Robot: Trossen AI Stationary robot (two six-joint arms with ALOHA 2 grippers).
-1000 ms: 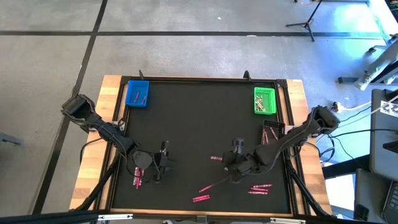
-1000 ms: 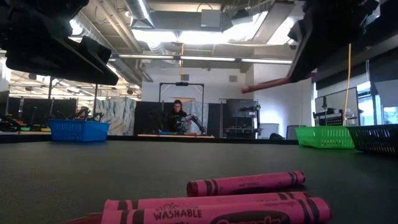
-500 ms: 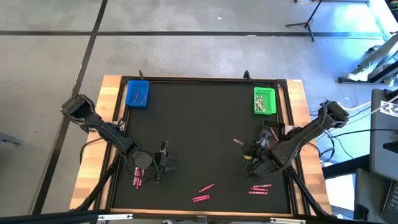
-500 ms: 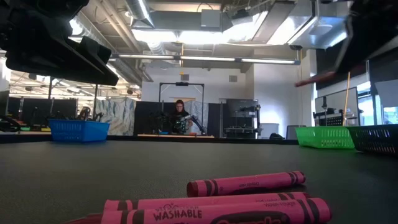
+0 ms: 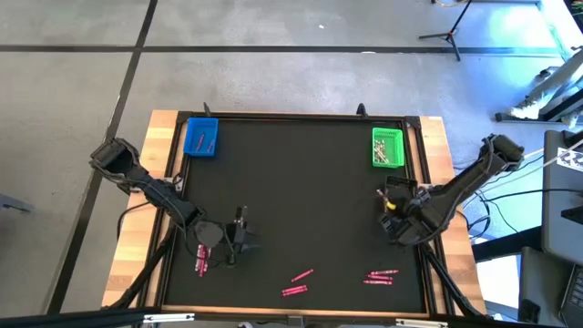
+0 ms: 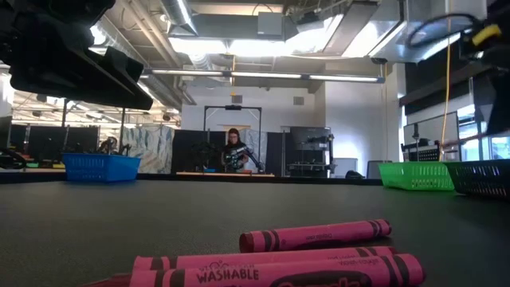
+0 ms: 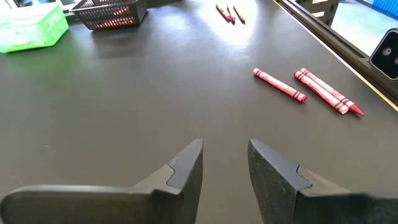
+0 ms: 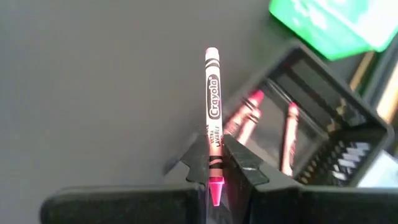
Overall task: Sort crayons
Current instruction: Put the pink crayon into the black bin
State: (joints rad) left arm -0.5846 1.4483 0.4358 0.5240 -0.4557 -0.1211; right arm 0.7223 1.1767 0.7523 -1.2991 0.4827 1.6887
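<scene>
1. Nearest the front edge of the black mat [image 5: 301, 182], two groups of pink crayons lie loose: three near the middle and a small cluster [image 5: 381, 275] further to the right. Three of them fill the foreground of the low view [image 6: 311, 251], lying flat and side by side.
2. At the left front, a few more pink crayons [image 5: 201, 260] lie just beside the left arm. The left gripper [image 5: 239, 235] hovers low over bare mat with its fingers [image 7: 186, 168] slightly spread and nothing between them.
3. On the right side, the right gripper [image 8: 216, 163] is pinched on a single pink crayon [image 8: 212, 106], held near its tip end so that most of its length sticks out past the fingers. From above, this gripper [image 5: 393, 211] sits at the mat's right edge.
4. Just beyond the held crayon stands a dark mesh basket [image 8: 311, 118] with pink crayons [image 8: 249, 115] already lying inside; its near wall is between the held crayon and those inside.
5. Further back on the right is the green tray [image 5: 387, 148], close behind the dark basket, with something pale inside that I cannot make out.
6. At the far left corner is the blue tray [image 5: 201, 137], holding a couple of reddish crayons.
7. Beyond the table, a person [image 6: 233, 148] shows in the room.
</scene>
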